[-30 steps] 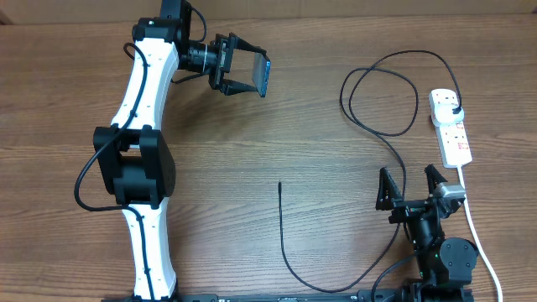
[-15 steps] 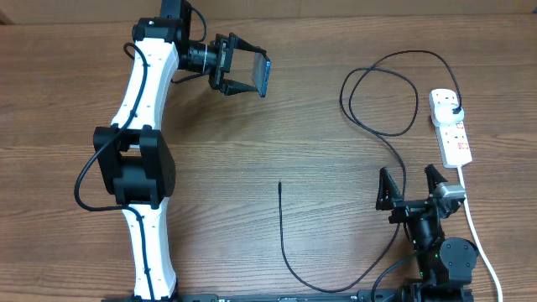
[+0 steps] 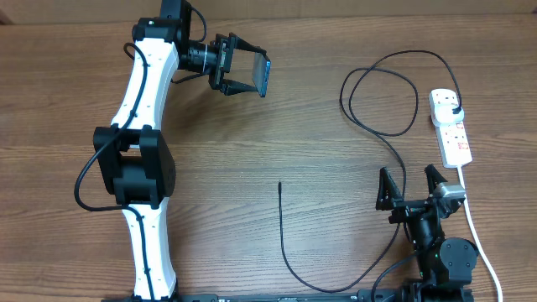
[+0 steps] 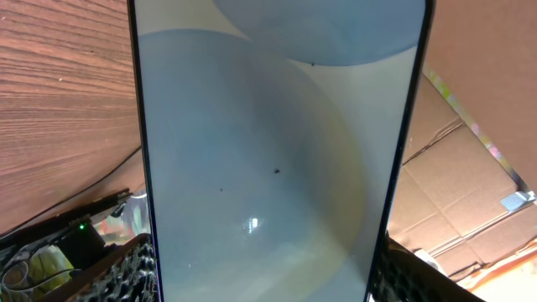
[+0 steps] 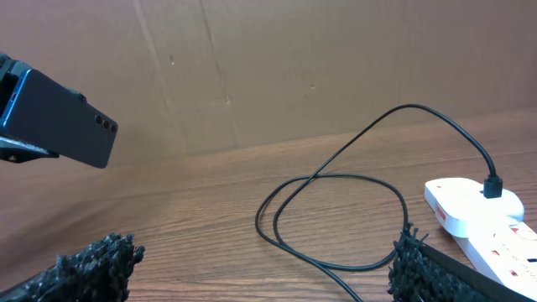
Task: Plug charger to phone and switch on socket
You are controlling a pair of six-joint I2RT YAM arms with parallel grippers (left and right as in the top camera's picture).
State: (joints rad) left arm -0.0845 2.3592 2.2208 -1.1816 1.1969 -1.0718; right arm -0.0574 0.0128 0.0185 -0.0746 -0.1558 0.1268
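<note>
Your left gripper point(image 3: 255, 73) is clamped on the phone point(image 3: 264, 75), one finger on each long edge, and holds it on edge, clear of the wooden table point(image 3: 319, 109). In the left wrist view the glossy blue-grey screen fills the space between the fingers and faces the camera.

Your right gripper point(image 3: 409, 178) stands wide open with nothing between its fingers, well above the table. The white power strip point(image 3: 453, 134) lies just ahead of it and a little to its right. The charger point(image 5: 411, 106) has its black plug point(image 3: 454, 110) seated in the far end of that strip. From there the cable loops ahead of the right gripper, runs back past its left finger, then curves round. Its connector tip point(image 3: 279, 184) lies on the table off to the gripper's left, well apart from the phone.
</note>
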